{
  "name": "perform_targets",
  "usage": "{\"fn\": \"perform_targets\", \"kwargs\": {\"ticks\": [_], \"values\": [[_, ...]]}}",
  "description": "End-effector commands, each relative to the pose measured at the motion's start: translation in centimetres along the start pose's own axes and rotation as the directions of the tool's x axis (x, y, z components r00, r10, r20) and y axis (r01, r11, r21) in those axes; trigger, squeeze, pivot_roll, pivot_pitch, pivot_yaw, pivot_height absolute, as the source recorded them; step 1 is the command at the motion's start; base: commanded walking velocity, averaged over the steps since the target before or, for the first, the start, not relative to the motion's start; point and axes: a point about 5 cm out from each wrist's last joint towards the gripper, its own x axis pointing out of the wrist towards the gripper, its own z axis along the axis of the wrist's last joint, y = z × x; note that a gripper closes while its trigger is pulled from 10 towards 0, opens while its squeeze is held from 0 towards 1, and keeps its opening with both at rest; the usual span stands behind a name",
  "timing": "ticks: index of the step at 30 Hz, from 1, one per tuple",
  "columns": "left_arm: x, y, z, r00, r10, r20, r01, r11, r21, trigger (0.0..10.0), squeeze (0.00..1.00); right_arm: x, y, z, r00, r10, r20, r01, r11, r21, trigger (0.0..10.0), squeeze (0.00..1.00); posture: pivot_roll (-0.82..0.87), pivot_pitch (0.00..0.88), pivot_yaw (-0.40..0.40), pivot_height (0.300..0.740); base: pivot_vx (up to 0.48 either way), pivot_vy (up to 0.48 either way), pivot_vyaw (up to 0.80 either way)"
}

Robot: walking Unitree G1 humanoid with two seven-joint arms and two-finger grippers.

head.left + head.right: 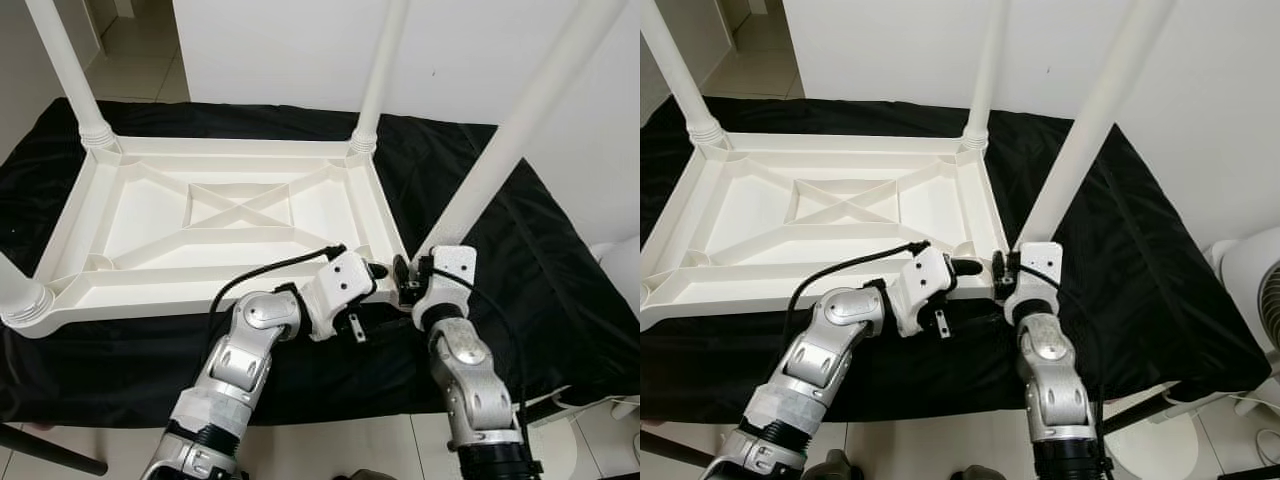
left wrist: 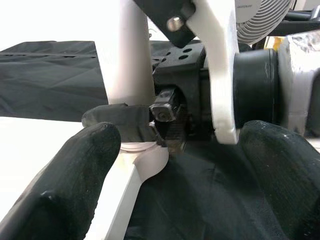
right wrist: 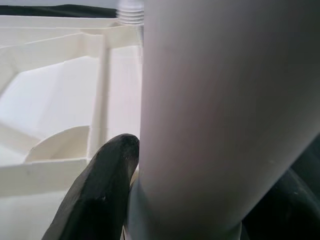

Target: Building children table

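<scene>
White leg (image 1: pixel 520 130) seemingly clamped by right gripper (image 1: pixel 405 278).

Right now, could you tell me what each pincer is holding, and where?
The right pincer grips the near-right table leg near its base; the left pincer, beside it, holds nothing.

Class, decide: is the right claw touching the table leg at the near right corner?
Touching. The right wrist view shows the table leg pressed against one black finger of the right claw, with no gap between them.

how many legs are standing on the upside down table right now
4 white plastic tube legs: far-left corner, far-right corner, near-left corner, and near-right corner, gripped at its base by the right gripper.
</scene>
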Motion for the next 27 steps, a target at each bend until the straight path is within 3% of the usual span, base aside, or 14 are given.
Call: {"fn": "perform_targets", "kwargs": {"ticks": [1, 4, 7, 8, 9, 10, 15, 23, 27], "values": [[0.3, 0.5, 0.1, 0.991, 0.136, 0.003, -0.136, 0.991, 0.008, 10.0, 0.0, -0.3, 0.0, -0.7, 0.998, -0.055, -0.04, 0.057, 0.998, 0.032, 10.0, 0.0, 0.01, 0.0, -0.065, 0.74, 0.0, 0.0, 0.0], [0.5, 0.3, 0.2, 0.992, 0.128, 0.008, -0.128, 0.992, 0.007, 10.0, 0.0, -0.5, 0.8, -0.4, 0.998, -0.051, -0.034, 0.053, 0.997, 0.053, 10.0, 0.0, 0.0, 0.0, -0.061, 0.74, 0.0, 0.0, 0.0], [0.4, 0.2, 0.1, 0.993, 0.119, 0.007, -0.119, 0.993, 0.009, 10.0, 0.0, -0.6, 0.6, -0.2, 0.998, -0.05, -0.026, 0.051, 0.998, 0.046, 10.0, 0.0, 0.0, 0.0, -0.062, 0.74, 0.0, 0.0, 0.0], [0.4, 0.1, 0.0, 0.993, 0.118, 0.005, -0.118, 0.993, 0.009, 10.0, 0.0, -0.6, 0.3, -0.2, 0.998, -0.061, -0.025, 0.062, 0.997, 0.039, 10.0, 0.78, 0.0, 0.0, -0.062, 0.74, 0.0, 0.0, 0.0], [0.4, 0.1, 0.0, 0.993, 0.118, 0.005, -0.118, 0.993, 0.009, 10.0, 0.0, -0.6, 0.3, -0.2, 0.998, -0.061, -0.025, 0.062, 0.997, 0.039, 10.0, 0.78, 0.0, 0.0, -0.062, 0.74, 0.0, 0.0, 0.0], [0.3, 0.2, 0.0, 0.993, 0.119, 0.004, -0.119, 0.993, 0.01, 10.0, 0.0, -0.7, 0.2, -0.2, 0.998, -0.055, -0.024, 0.056, 0.997, 0.043, 10.0, 1.0, 0.0, 0.0, -0.065, 0.74, 0.0, 0.0, 0.0], [0.3, 0.3, 0.0, 0.993, 0.121, 0.003, -0.121, 0.993, 0.009, 10.0, 0.0, -0.9, 0.0, -0.1, 0.998, -0.057, -0.019, 0.058, 0.997, 0.047, 10.0, 1.0, 0.01, 0.0, -0.067, 0.74, 0.0, 0.0, 0.0], [0.0, 0.2, -0.2, 0.993, 0.122, -0.008, -0.121, 0.992, 0.021, 10.0, 0.0, -1.3, -1.6, 0.0, 0.999, -0.032, -0.012, 0.032, 0.998, 0.048, 10.0, 1.0, 0.01, 0.0, -0.069, 0.74, 0.0, 0.0, 0.0], [0.0, 0.2, -0.2, 0.992, 0.123, -0.009, -0.122, 0.992, 0.022, 10.0, 0.0, -1.4, -1.5, 0.0, 0.998, 0.064, -0.004, -0.064, 0.997, 0.045, 10.0, 1.0, 0.0, 0.0, -0.066, 0.74, 0.0, 0.0, 0.0]]}}
